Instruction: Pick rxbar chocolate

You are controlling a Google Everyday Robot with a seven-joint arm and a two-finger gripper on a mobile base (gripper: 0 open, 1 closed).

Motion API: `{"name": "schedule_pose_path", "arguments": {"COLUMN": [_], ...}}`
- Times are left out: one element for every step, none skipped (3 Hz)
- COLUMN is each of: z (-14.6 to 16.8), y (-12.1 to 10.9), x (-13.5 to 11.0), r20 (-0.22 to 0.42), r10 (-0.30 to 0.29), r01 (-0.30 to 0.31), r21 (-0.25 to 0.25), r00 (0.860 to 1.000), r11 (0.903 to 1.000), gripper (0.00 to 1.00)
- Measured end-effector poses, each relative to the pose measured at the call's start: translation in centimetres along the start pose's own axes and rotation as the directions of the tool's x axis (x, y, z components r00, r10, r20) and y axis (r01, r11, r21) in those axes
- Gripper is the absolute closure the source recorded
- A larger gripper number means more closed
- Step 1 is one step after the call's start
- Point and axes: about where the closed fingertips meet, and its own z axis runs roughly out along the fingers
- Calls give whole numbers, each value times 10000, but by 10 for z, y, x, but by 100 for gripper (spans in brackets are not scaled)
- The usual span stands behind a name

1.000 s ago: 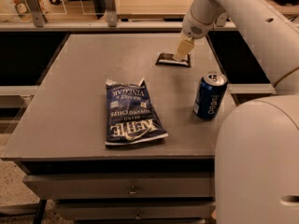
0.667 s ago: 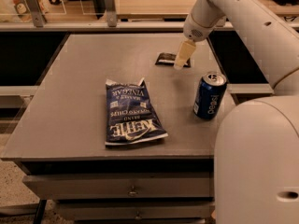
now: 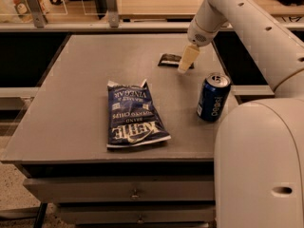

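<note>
The rxbar chocolate [image 3: 170,60] is a small flat black bar lying on the grey table [image 3: 85,80] toward the far right. My gripper [image 3: 186,60] reaches in from the upper right on the white arm. Its cream fingers point down and cover the bar's right end, at or just above it. I cannot see whether they touch the bar.
A large dark-blue Kettle chip bag [image 3: 133,114] lies flat in the table's middle. A blue Pepsi can [image 3: 213,97] stands upright near the right edge, just in front of the gripper. My white body [image 3: 261,165] fills the lower right. Clear stands line the counter behind.
The gripper has shifted slightly lower and toward the bar's right end. The bar, bag and can have not moved.
</note>
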Motion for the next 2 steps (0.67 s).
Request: {"name": "schedule_pose_path", "arguments": {"z": [6, 10], "y": [1, 3], "x": [3, 6], "r20": [-75, -96], "r10": [66, 108], "r01": [-67, -111], "r21": [-159, -327], "r00": [10000, 9999], "r11": [9999, 9994], "gripper": [41, 61]}}
